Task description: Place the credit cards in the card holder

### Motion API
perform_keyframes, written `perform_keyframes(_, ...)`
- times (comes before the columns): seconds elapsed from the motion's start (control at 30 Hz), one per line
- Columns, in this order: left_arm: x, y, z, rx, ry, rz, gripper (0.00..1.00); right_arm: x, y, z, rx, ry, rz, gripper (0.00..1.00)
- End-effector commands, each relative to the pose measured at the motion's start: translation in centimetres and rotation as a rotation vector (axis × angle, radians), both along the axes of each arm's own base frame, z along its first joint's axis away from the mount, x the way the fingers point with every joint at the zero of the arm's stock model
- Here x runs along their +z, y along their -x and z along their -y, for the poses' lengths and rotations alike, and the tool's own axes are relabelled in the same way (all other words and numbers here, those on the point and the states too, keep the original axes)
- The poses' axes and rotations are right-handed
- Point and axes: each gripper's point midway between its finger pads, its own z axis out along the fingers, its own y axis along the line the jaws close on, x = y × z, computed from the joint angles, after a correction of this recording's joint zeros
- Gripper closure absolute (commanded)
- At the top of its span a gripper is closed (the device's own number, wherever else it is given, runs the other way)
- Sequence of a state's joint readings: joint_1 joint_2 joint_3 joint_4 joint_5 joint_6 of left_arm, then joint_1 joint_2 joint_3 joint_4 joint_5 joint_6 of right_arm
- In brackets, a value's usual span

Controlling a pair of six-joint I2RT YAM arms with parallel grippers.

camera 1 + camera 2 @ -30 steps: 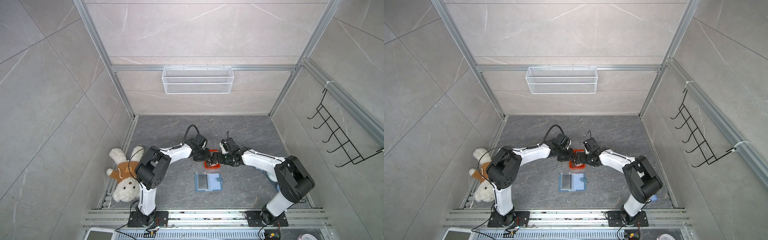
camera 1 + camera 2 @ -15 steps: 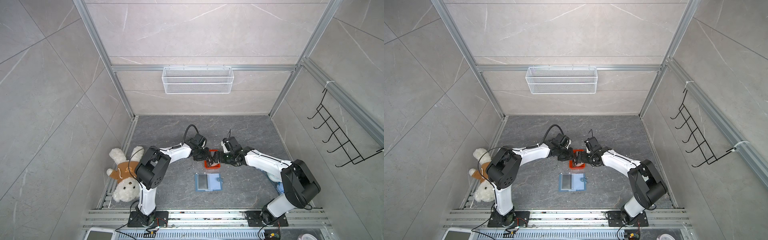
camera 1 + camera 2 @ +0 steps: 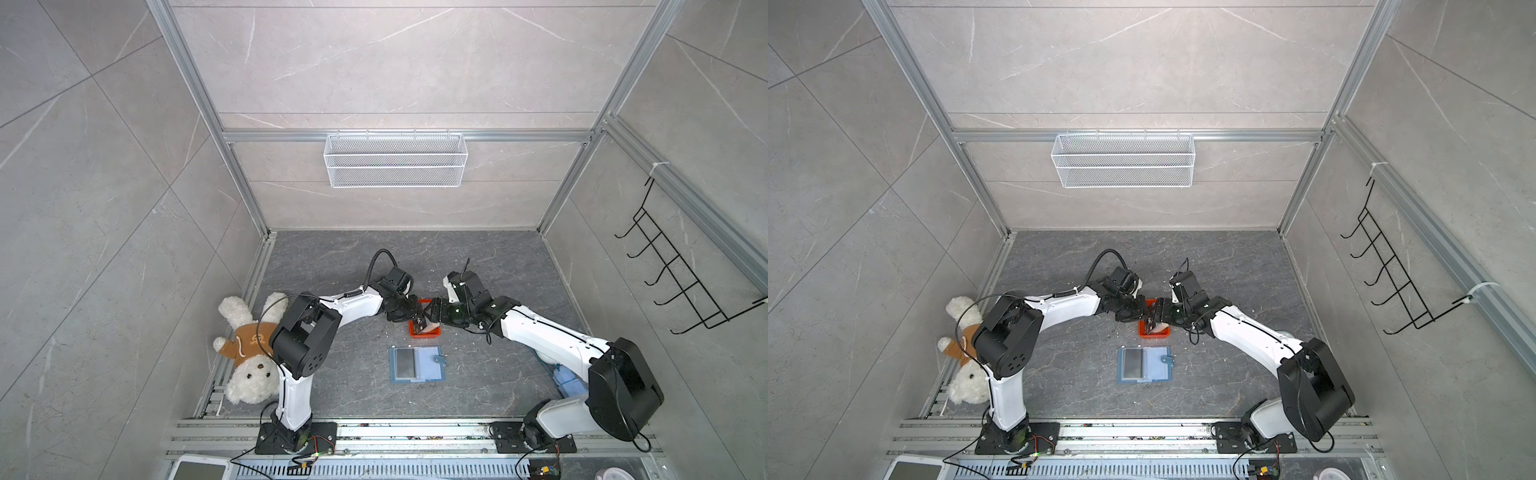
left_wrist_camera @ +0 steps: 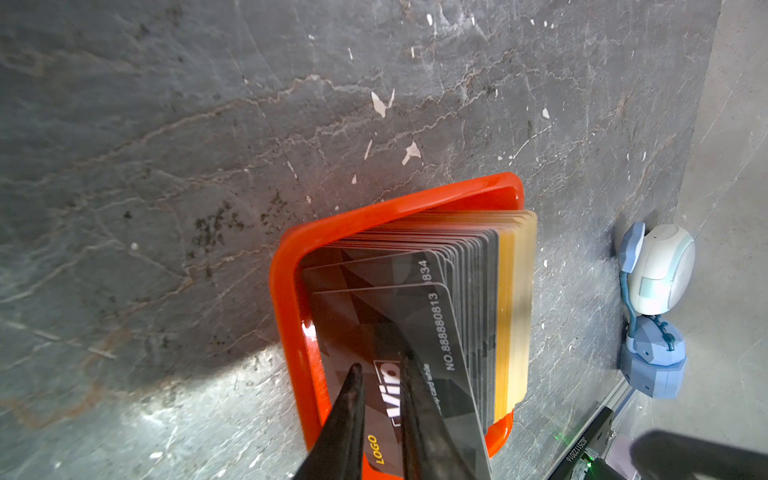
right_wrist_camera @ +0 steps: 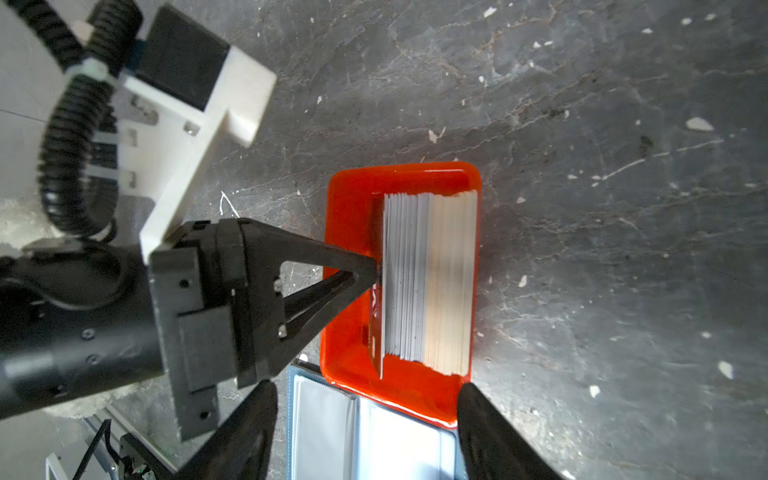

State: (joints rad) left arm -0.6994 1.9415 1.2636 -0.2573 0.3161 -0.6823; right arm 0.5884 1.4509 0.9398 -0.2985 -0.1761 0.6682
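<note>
My left gripper has its tips pinched together on the top edge of the front card, a dark VIP card with white number print. That card leans away from the rest of the credit cards, which stand on edge right behind it, dark ones nearest the tips and pale gold ones at the far end of the pack. All of it sits in the orange tray directly under the tips; I can't tell if the pinched card's bottom edge is off the tray floor. The right gripper faces the left one across the tray, jaws wide apart, clamped on nothing. In its wrist view the fingers frame the tray end, and I can't tell if either touches anything. The card holder lies open and flat just past the tray on the arm-base side of both grippers, near it but not touching in both top views. Further out by the left arm I see a teddy bear at the floor edge. Near the right arm's base there's a small blue-and-white gadget. A wire basket hangs on the back wall, well away from both grippers.
</note>
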Motion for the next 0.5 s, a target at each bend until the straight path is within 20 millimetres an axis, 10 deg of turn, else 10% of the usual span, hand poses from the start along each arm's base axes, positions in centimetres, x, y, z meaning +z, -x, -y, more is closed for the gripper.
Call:
perform_keyframes(0.0,-1.27,0.37,-0.21,0.005,-0.013,-0.031,0.79,0.45,0.29,0.02,-0.03,-0.012,0.006,0.37)
perform_keyframes(0.47,-1.32,0.37,-0.23,0.004,-0.016,-0.032,0.79,-0.45,0.43,-0.77,-0.077,-0.029,0.0,0.57)
